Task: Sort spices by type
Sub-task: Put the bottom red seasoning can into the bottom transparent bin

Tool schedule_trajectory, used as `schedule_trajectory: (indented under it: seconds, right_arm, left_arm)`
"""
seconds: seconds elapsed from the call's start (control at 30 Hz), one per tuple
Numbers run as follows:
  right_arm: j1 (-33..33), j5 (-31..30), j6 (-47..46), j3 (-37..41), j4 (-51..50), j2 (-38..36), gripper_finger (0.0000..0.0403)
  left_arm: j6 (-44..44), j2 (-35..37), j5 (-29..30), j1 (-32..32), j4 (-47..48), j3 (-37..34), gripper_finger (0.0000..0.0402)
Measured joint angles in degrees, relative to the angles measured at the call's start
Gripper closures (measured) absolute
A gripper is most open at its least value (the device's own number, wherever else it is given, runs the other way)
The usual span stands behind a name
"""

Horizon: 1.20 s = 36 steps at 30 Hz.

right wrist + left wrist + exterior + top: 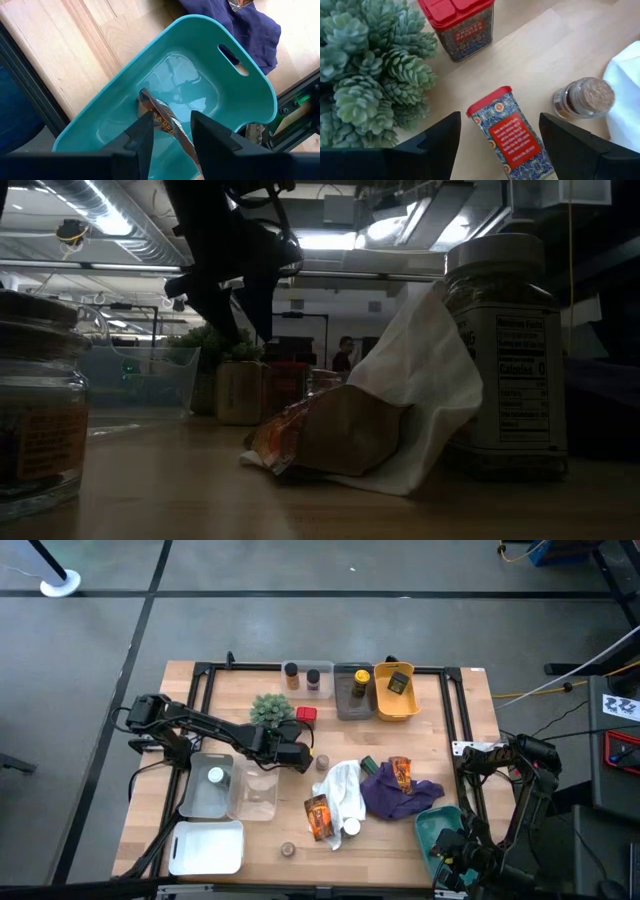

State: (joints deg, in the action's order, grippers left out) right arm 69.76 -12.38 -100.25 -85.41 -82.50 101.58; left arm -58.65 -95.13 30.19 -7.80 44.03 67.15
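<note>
My left gripper (497,135) is open, a finger on each side of a red-capped patterned tin (512,132) that lies on its side on the wood, next to the spiky plant (271,710). Another red tin (457,22) stands upright beyond it, and a clear jar (582,97) stands beside the white cloth (345,790). My right gripper (172,132) is open, above the teal bin (240,100) at the table's near right corner. An orange-brown foil packet (162,112) stands slanting between its fingers. More foil packets (318,816) (400,772) lie by the cloths. My right gripper points down into the teal bin from above. The foil packet slants edge-on through the gap and lies against the inner side of one finger (146,131), with open space at the other finger. The packet's far end (143,96) rests on the bin's floor.
Two brown jars (291,671) stand at the far edge beside a grey bin (345,705) holding a yellow-capped jar and a yellow bin (392,710) holding a dark sachet. Clear bins (258,795) and a white tray (205,846) sit near left. A purple cloth (395,798) and a small brown-lidded jar (288,849) lie nearby.
</note>
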Motion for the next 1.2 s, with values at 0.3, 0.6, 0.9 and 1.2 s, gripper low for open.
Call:
schedule_trajectory:
  seconds: [0.3, 0.6, 0.9, 1.2]
  right_arm:
    - [-0.02, 0.0, 0.04, 0.0, 0.07, -0.02, 0.0271]
    - [-0.02, 0.0, 3.23, 0.0, 0.07, -0.04, 0.0271]
    - [-0.02, -0.01, 3.31, 0.0, 0.02, -0.07, 0.0271]
    - [-0.02, -1.93, 4.87, -0.02, -0.67, -0.18, 0.0271]
  left_arm:
    - [-4.42, -1.51, -1.37, -0.04, -0.66, 0.01, 0.0149]
    - [-6.49, -4.98, -3.35, -0.02, -1.48, 0.01, 0.0149]
    - [-3.89, -7.03, -4.36, -0.02, -2.29, 0.01, 0.0149]
    - [1.57, -8.39, -4.34, -0.02, -4.41, -0.02, 0.0159]
